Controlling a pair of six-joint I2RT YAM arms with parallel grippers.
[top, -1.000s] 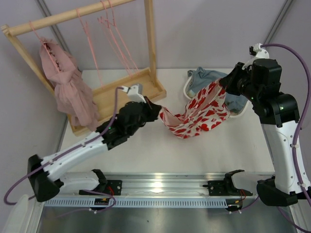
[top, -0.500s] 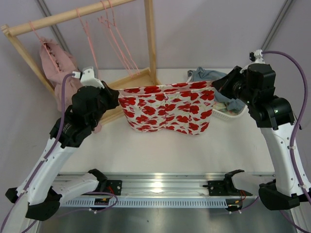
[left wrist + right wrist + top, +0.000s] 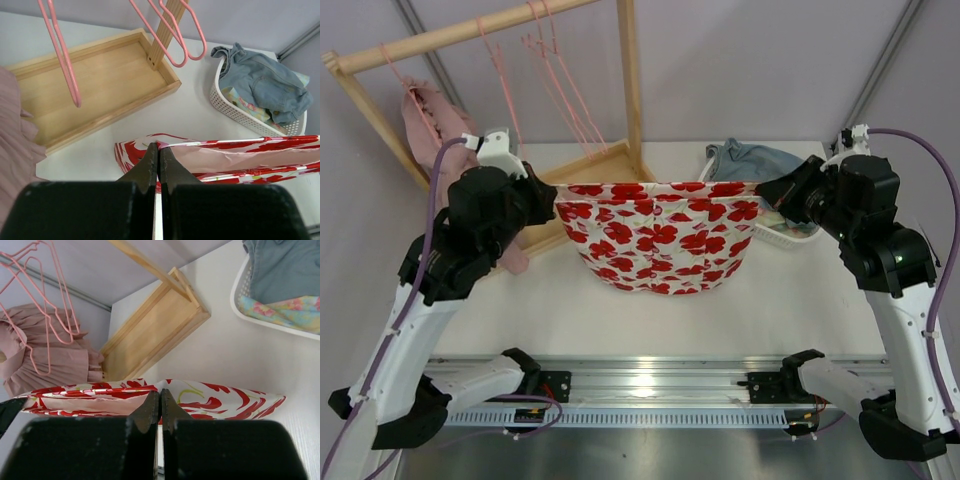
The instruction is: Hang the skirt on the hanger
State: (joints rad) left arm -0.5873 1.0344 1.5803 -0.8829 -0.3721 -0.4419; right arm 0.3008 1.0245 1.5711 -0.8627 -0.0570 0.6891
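The small white cloth skirt printed with big red flowers [image 3: 655, 240] hangs spread flat above the white bench [image 3: 620, 320], mid-scene, with its top edge taut between the arms. The left end effector [image 3: 158, 150] is clamped tight on its left top corner and the right end effector [image 3: 160, 396] on its right corner. Thin pink wire hangers [image 3: 61, 50] hang on the light wooden rack [image 3: 630, 90] at far left, apart from the skirt.

Top external: high behind both arm bases, looking down over the whole table [image 3: 650, 325]. Left wrist: close behind its own fingers [image 3: 147, 167], looking toward the basket [image 3: 234, 109]. Right wrist: equally close, looking toward the wooden tray [image 3: 150, 332]. Shared by all 3: skirt [image 3: 655, 240], tray, basket.
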